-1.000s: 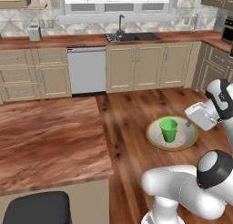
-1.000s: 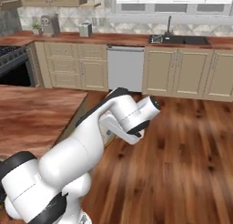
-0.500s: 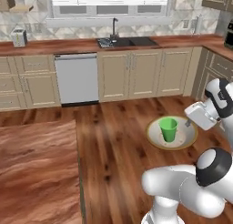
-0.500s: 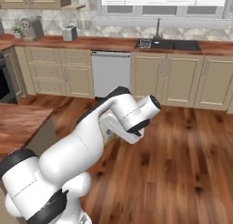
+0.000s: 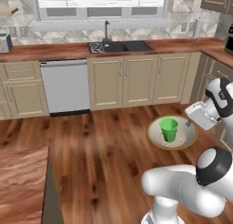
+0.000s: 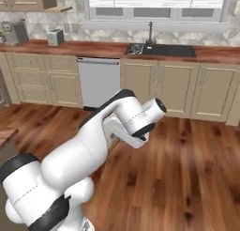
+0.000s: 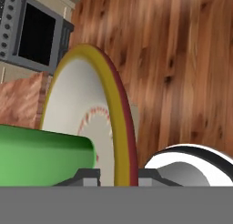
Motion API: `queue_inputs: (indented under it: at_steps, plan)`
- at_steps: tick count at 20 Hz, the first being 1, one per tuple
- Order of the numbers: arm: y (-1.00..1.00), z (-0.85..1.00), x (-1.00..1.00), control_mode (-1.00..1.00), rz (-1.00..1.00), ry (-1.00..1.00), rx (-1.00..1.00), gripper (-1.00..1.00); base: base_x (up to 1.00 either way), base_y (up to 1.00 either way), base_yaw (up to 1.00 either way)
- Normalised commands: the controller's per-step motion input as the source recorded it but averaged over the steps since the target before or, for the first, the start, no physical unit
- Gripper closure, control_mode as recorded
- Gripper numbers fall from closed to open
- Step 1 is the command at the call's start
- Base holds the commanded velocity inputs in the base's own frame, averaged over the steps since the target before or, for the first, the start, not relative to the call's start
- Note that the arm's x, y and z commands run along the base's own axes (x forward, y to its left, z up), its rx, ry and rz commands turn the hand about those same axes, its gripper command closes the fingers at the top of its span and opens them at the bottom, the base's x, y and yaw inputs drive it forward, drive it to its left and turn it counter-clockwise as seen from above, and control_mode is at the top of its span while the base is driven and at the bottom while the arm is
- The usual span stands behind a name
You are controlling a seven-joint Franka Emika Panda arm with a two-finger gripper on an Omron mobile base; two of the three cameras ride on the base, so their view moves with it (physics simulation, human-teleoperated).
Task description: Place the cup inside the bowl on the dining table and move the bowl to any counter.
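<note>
Above the plank floor, well clear of any surface, the wide shallow cream bowl with its tan-brown rim [image 5: 172, 133] hangs in the air, carried level. The small bright green plastic tumbler [image 5: 169, 129] stands upright near the bowl's middle, so the first half of the job looks finished. The two-finger gripper [image 5: 188, 123] has the bowl by its right-hand rim; in the hand view the rim [image 7: 119, 123] runs straight down between the two dark finger tips, which sit narrowly apart and pinch it from either side.

Only a corner of the reddish-brown wood-grain dining table [image 5: 22, 182] shows, at the lower left of the left base view, well apart from the bowl. Ahead lies the reddish-brown wood-grain counter over beige cabinets [image 5: 54, 50], with its black sink [image 5: 120, 46] and faucet [image 5: 106, 28] under the window.

What remains, by my reading, is to close the gap to that counter and set the bowl down on a bare stretch, say left of the sink. The edge grip on a loaded bowl is the risk: any tilt could tip the tumbler or let the rim slip.
</note>
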Motion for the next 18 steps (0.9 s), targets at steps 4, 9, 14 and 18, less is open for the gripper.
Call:
queue_inputs:
  at_steps: [4,9,14,18]
  plan:
    - [0.00,0.00,0.00,1.00,0.00,0.00,0.00,1.00,0.81,-0.44,0.00]
    - [0.00,0.00,0.00,1.00,0.00,0.00,0.00,1.00,0.89,-0.28,0.00]
    - [0.00,0.00,0.00,1.00,0.00,0.00,0.00,1.00,0.94,-0.19,0.00]
    - [0.00,0.00,0.00,1.00,0.00,0.00,0.00,1.00,0.95,-0.19,0.00]
